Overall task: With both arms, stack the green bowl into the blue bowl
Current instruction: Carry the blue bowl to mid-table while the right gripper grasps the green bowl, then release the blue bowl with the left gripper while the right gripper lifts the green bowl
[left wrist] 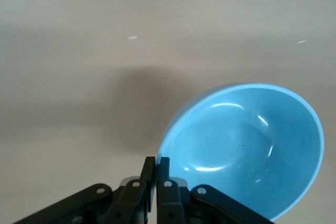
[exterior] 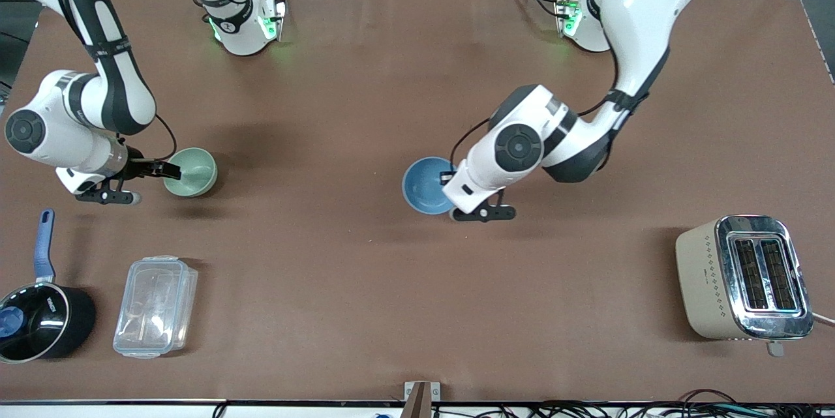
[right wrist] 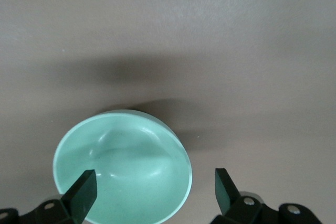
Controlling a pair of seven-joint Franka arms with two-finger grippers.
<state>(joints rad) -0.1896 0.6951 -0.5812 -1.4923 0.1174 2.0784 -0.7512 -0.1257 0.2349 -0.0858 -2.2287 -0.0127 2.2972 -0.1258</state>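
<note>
Brown covering spans the counter (exterior: 365, 79), where the green bowl (exterior: 191, 172) sits toward the right arm's end and the blue bowl (exterior: 427, 184) near the middle, well apart. At the green bowl, the right gripper (right wrist: 155, 190) is spread wide, its fingers still higher than the bowl's rim. At the blue bowl's rim, the left gripper (left wrist: 157, 167) is clenched, its fingers pressed together. Nearer the front camera stand a saucepan (exterior: 40, 320), a clear plastic box (exterior: 155, 306) and a toaster (exterior: 747, 276).

Bare table (exterior: 313, 177) between bowls (no obstacles)
</note>
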